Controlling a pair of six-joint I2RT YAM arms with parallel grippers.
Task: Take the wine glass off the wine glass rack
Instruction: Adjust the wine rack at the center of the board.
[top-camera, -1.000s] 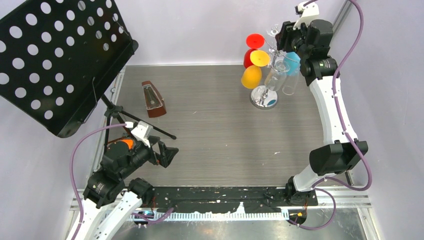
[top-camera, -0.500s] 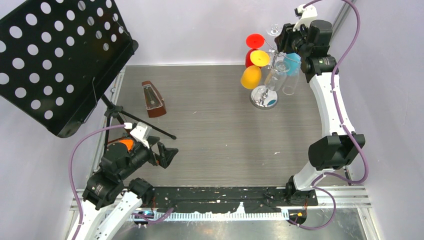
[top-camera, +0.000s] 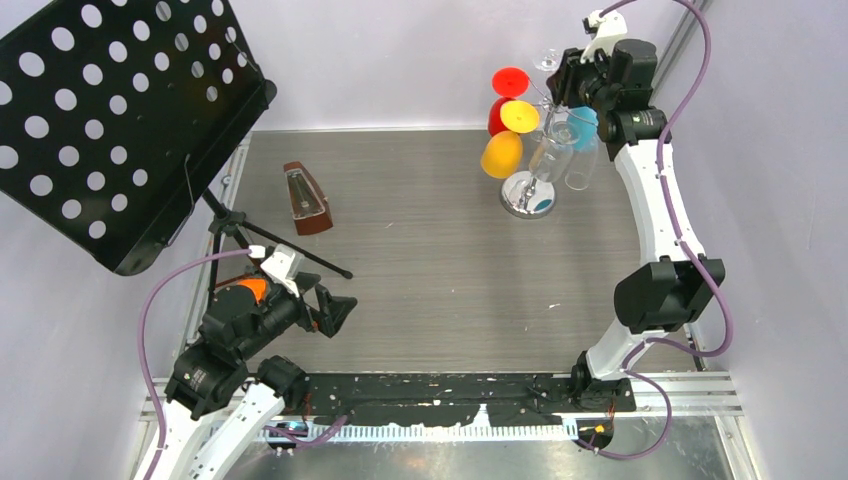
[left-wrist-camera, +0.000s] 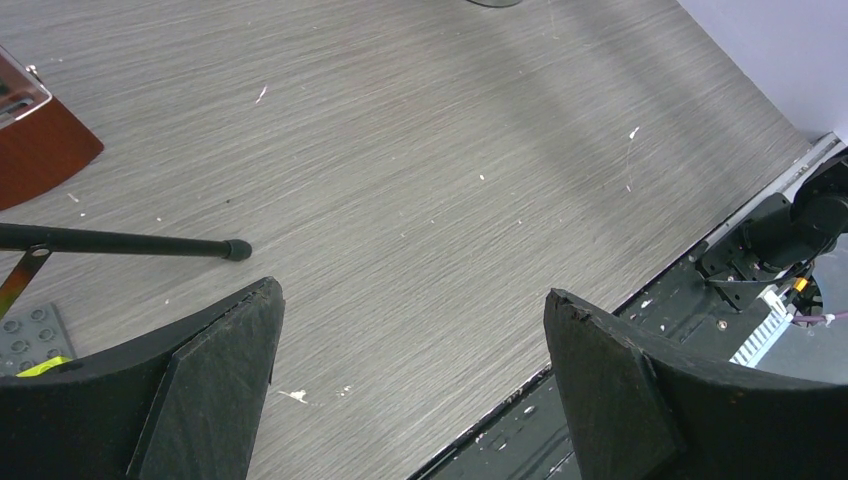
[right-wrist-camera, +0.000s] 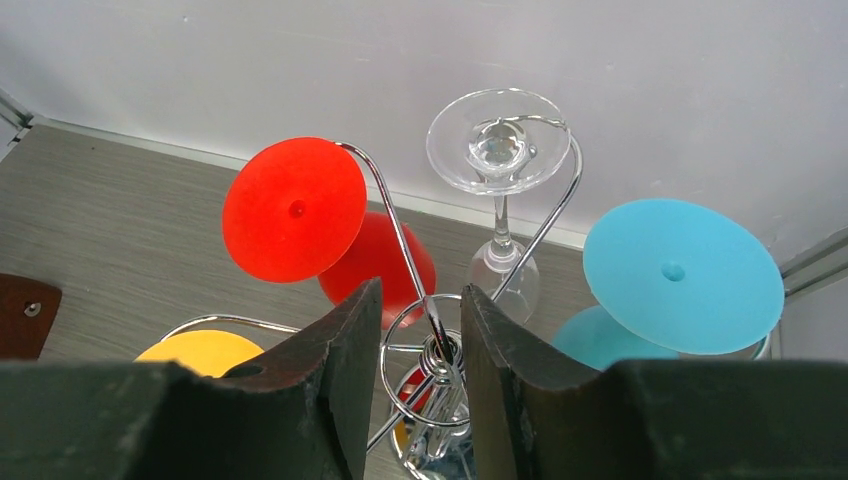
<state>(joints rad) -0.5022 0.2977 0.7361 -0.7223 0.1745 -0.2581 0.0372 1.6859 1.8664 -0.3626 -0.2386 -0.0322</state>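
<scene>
Above the wine glass rack, the right pincer hangs with its jaws narrowly parted astride the central chrome post; whether they pinch the wire I cannot tell. The clear wine glass hangs foot-up on a scroll arm just behind that post, between a red glass and a blue glass. If the jaws clamp wire rather than stem, a lift could tip the rack and shake glasses loose. Well away from the rack, the left pincer gapes wide over the tabletop.
</scene>
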